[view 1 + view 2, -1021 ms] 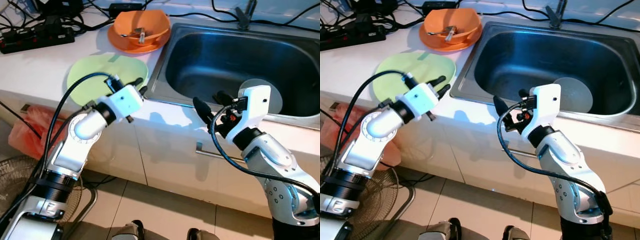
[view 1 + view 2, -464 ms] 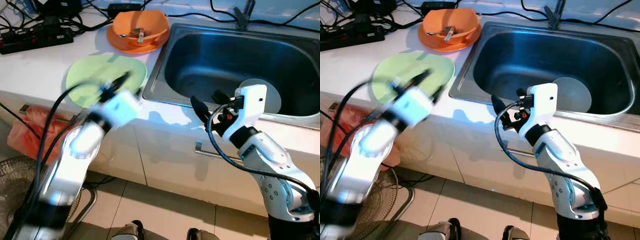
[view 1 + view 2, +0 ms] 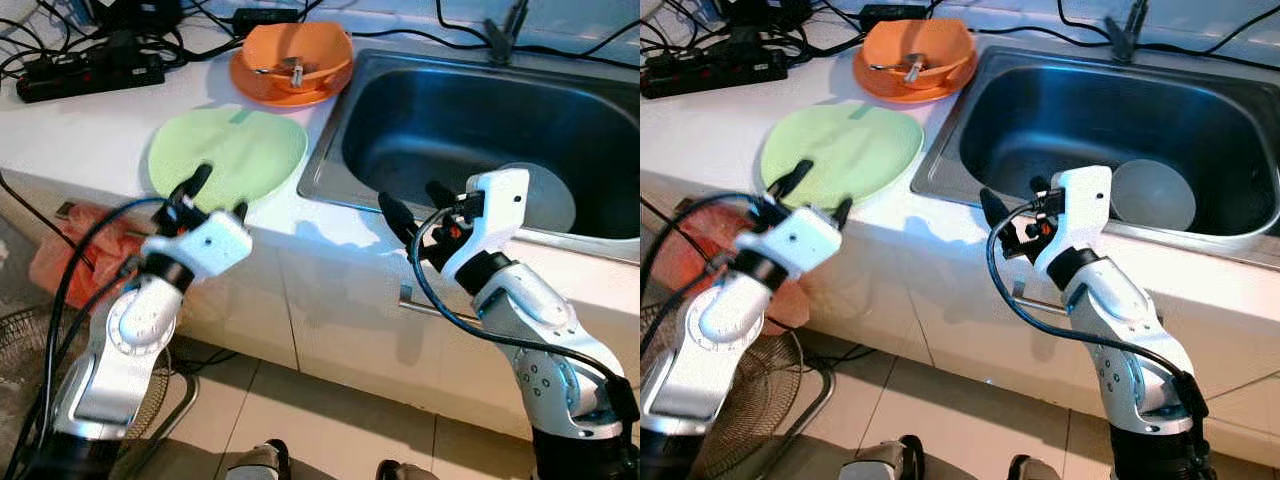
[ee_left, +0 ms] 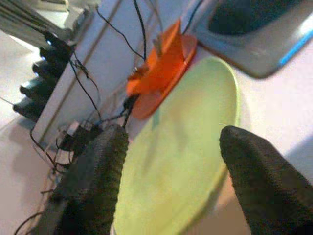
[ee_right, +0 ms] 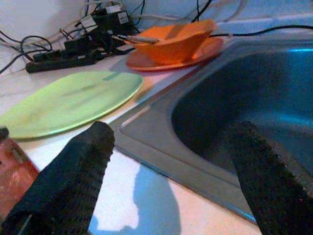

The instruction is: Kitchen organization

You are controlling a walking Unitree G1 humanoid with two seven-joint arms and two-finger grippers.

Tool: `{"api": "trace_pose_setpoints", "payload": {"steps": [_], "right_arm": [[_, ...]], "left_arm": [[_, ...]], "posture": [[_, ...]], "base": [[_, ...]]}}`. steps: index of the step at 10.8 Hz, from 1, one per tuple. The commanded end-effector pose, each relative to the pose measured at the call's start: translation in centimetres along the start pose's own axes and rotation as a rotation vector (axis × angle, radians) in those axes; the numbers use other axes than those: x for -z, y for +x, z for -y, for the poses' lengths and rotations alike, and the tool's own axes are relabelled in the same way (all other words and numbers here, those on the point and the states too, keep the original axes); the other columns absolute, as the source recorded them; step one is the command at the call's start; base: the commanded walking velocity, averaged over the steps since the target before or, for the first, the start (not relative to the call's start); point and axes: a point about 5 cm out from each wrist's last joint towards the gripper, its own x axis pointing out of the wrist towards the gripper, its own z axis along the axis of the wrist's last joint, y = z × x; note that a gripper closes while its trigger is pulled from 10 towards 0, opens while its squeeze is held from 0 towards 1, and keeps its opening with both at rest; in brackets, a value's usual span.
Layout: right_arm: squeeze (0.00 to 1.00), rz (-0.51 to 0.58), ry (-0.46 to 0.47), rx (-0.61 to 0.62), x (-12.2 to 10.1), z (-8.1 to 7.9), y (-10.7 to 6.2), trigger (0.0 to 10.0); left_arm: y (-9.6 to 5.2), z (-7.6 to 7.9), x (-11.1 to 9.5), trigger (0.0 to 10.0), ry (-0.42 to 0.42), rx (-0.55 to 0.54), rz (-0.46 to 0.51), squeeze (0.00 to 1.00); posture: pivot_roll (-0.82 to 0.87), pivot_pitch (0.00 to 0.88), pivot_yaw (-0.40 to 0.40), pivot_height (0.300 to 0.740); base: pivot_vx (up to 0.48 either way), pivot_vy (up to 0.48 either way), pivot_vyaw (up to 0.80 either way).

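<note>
Item: green plate [image 3: 228,155], flat on the white tabletop [image 3: 90,125], its far-right edge close to the rim of the steel sink [image 3: 480,130]. Position relative to grippers: the plate lies straight ahead of the left gripper [image 3: 212,196], whose two black fingers stand apart and hover at the plate's near edge, one fingertip over the rim, the other just at it; contact cannot be told. In the left wrist view the fingers [image 4: 98,171] frame the plate face, with nothing held between them. The right gripper [image 3: 412,208], fingers likewise spread and empty, hangs at the tabletop's front edge by the sink's near-left corner, to the right of the plate and apart from it. Nearer arm: left, judged the one placed to take the plate. Adjacent items: orange bowl [image 3: 292,52] on an orange plate [image 3: 250,82], beyond the green plate; a pale round dish [image 3: 1152,194] inside the sink; black power strip [image 3: 90,76] with cables at far left.
</note>
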Motion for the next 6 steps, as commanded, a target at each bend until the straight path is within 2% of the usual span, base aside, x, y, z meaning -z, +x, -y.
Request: {"api": "trace_pose_setpoints", "payload": {"steps": [1, 2, 4, 6], "right_arm": [[0.0, 0.0, -0.009, 0.003, 0.1, 0.1, 0.0, 10.0], [0.0, 0.0, -0.007, 0.003, 0.1, 0.0, -0.1, 10.0], [0.0, 0.001, -0.004, -0.004, 0.2, -0.1, 0.0, 10.0], [0.0, -0.011, 0.003, -0.052, 0.2, -0.4, -0.1, 10.0]], "left_arm": [[-0.2, 0.2, 0.3, 10.0, 0.017, 0.029, -0.025, 1.0], [-0.6, 0.5, 1.0, 10.0, 0.015, 0.053, -0.044, 1.0], [-1.5, 1.0, 0.8, 10.0, 0.032, 0.109, -0.062, 1.0], [-1.8, 1.0, 1.6, 10.0, 0.059, 0.132, -0.104, 1.0]], "posture": [[0.07, 0.138, 0.051, 0.74], [0.07, 0.14, 0.05, 0.74], [0.08, 0.142, 0.046, 0.74], [0.07, 0.144, 0.045, 0.74]], "base": [[0.0, 0.0, 0.0], [0.0, 0.0, 0.0], [0.0, 0.0, 0.0], [0.0, 0.0, 0.0]]}}
